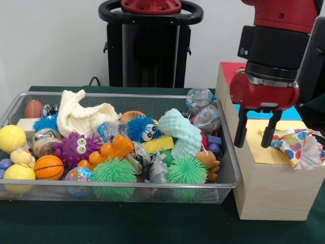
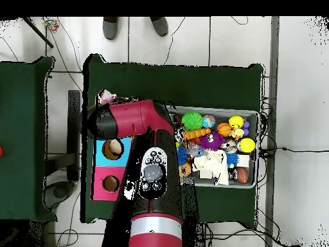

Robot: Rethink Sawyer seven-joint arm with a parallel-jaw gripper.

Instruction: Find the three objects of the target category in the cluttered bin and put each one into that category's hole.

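The silver wire-mesh bin (image 1: 51,191) fills the left and middle of the front view, piled with toys; it also shows in the overhead view (image 2: 257,149). My gripper (image 1: 254,133) hangs open and empty just above the yellow face of the pale wooden box (image 1: 256,152). One polka-dot cloth bunch (image 1: 299,146) lies on that yellow face right beside my gripper, overhanging the box's edge; it also shows in the overhead view (image 2: 106,98). The yellow box's hole is hidden. No other polka-dot bunch shows in the bin.
A cream knitted cloth (image 1: 84,114), foil wrappers (image 1: 200,99), spiky balls and rubber toys crowd the bin. The blue-faced box (image 2: 103,149) and the red-faced box (image 2: 101,183) stand beside the yellow one. A person's shoes (image 2: 110,27) show at the far edge.
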